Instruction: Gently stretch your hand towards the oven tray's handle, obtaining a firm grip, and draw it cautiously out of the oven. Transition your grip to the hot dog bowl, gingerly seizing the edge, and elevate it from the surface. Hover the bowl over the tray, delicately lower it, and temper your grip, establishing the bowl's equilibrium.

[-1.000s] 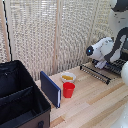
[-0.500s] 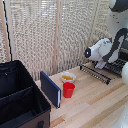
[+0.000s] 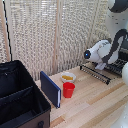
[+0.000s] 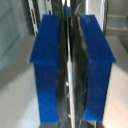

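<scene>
Item: white Franka arm with blue-padded gripper point(image 4: 70, 70). State: the two blue pads point(image 4: 50, 70) are closed almost together on a thin dark metal bar running between them, read as the tray's handle point(image 4: 70, 100). In the exterior view the gripper's pale fingers show below the arm's white wrist, low at the rack's near end.

Item: flat dark wire oven tray point(image 3: 102, 71). Location: at the exterior view's right, extended over the pale plank wooden surface point(image 3: 95, 102). The oven is largely hidden behind the arm and cannot be clearly made out.

Item: small round cream hot dog bowl point(image 3: 68, 77) with orange-yellow food. Location: on the wood, well apart from the tray toward the exterior view's left, just beside a red plastic cup point(image 3: 69, 90) and near an upright blue flat panel point(image 3: 50, 89).

Other: black fabric case point(image 3: 20, 100) in the exterior view's lower left corner; pale woven blind point(image 3: 50, 35) behind.

Step in hand, as judged: drawing the tray out by its handle; the bowl is untouched.

Next move calls for: a straight, level pull until enough rack is exposed, then release and travel across to the bowl's rim, avoiding the cup standing alongside.
</scene>
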Robot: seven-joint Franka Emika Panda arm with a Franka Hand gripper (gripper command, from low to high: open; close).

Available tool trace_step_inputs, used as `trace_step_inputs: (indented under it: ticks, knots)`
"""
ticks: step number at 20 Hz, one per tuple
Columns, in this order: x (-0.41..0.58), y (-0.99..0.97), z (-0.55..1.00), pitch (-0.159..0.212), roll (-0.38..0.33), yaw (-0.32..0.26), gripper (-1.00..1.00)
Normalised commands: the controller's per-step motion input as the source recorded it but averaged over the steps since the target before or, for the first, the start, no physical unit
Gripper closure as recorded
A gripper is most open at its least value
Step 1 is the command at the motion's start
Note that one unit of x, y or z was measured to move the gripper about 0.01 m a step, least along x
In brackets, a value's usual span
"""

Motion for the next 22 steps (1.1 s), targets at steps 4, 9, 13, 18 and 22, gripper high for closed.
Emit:
trace_step_inputs:
  ticks: [4,9,13,18,22]
  knots:
    - [0.000,-0.11,0.16,0.085,0.227,-0.003,1.00]
    - [0.000,0.23,0.13,0.052,0.086,-0.002,1.00]
    - [0.000,0.75,0.10,0.009,-0.003,-0.016,1.00]
    - [0.065,0.90,0.11,0.000,0.000,-0.048,1.00]
    - [0.081,0.89,0.01,0.000,-0.011,-0.060,1.00]
